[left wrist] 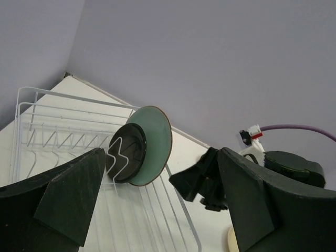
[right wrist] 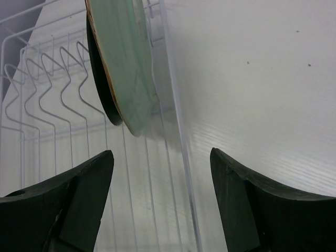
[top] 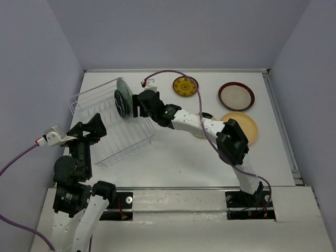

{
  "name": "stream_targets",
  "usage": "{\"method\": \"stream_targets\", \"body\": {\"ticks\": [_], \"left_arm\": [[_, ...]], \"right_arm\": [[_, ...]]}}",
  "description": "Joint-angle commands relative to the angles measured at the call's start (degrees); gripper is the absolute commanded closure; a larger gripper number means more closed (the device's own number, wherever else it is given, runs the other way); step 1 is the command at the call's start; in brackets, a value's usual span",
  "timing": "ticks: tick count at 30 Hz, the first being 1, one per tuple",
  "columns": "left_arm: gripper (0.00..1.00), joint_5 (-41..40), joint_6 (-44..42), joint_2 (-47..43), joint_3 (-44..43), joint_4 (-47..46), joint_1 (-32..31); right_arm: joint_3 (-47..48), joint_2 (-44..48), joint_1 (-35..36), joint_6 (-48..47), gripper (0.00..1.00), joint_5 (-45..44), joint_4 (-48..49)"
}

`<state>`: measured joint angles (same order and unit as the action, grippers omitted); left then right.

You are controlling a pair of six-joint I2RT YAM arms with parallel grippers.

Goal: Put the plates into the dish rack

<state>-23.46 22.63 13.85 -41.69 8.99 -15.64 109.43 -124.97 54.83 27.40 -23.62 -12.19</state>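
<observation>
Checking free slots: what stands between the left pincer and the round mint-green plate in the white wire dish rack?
A small round black plate, upright beside the mint-green plate; the left wrist view shows it.

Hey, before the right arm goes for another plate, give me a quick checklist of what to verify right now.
1. Mint-green round plate seated in the white wire dish rack: ok, it stands on edge beside the small black plate.
2. Right gripper clear of that plate: ok, jaws open with nothing between them.
3. Left gripper free: ok, open and empty.
4. Free slots in the rack: ok, bare wire dividers show.
5. Next plates in plain view: ok, the yellow patterned plate, red-rimmed beige plate and part of the plain orange-yellow plate lie uncovered.
6. Cream dark-rimmed plate: cannot tell, mostly hidden under the right arm.
</observation>
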Motion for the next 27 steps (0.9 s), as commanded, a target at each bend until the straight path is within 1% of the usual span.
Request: {"method": "stream_targets", "body": {"ticks": [1,3,4,5,7,9,11,13,16,17,19,20,22,23,24,27], "left_arm": [[0.01,0.4,0.0,0.8,0.5,-3.3,0.3],[0.01,0.6,-0.1,0.9,0.5,-3.3,0.3],[0.01,0.7,-0.1,0.9,0.6,-3.3,0.4],[0.01,0.7,-0.1,1.0,0.6,-3.4,0.3],[0.01,1.0,-0.3,1.1,0.6,-3.4,0.3],[0.01,1.1,-0.1,1.1,0.6,-3.5,0.4],[0.01,1.6,0.0,1.2,0.6,-3.5,0.6],[0.01,2.0,-0.1,1.4,0.6,-3.7,0.9],[0.01,2.2,-0.1,1.6,0.7,-3.7,1.0],[0.01,2.2,-0.2,1.8,0.7,-3.7,1.0],[0.01,2.3,-0.3,1.9,0.7,-3.8,1.0],[0.01,2.3,-0.3,1.9,0.7,-3.7,1.0],[0.01,2.4,-0.4,1.9,0.8,-3.7,1.0],[0.01,2.5,-0.4,1.9,0.8,-3.8,1.0],[0.01,2.5,-0.4,1.9,0.8,-3.7,1.0],[0.01,2.9,-0.3,1.8,0.7,-3.9,1.0]], "right_arm": [[-9.1,10.7,-0.1,-0.4,0.19,1.6,4.1],[-14.7,14.1,-0.1,-1.1,0.2,4.3,4.0],[-16.5,15.0,-0.1,-1.5,0.21,5.2,3.7],[-20.2,16.7,-0.1,-1.6,0.23,7.4,3.6],[-23.2,17.8,-0.1,-1.9,0.27,8.4,2.4],[-26.7,18.9,-0.1,-2.0,0.35,9.0,2.2],[-27.8,18.8,-0.1,-2.0,0.43,9.1,2.1],[-27.1,17.7,-0.6,-1.8,0.45,9.6,2.2],[-24.3,14.9,-0.6,-1.6,0.48,7.7,2.2],[-23.7,14.1,-1.1,-1.6,0.58,6.0,2.2],[-22.6,13.2,-1.8,-1.7,0.67,5.3,2.2],[-22.4,12.7,-1.8,-1.8,0.76,4.9,2.2],[-22.9,13.1,-2.4,-2.1,0.84,3.1,2.1],[-24.0,14.0,-3.0,-2.1,0.9,2.9,2.1],[-24.6,14.5,-3.8,-2.1,0.93,2.3,2.1],[-27.4,16.9,-4.6,-2.3,0.93,1.2,2.1]]}}
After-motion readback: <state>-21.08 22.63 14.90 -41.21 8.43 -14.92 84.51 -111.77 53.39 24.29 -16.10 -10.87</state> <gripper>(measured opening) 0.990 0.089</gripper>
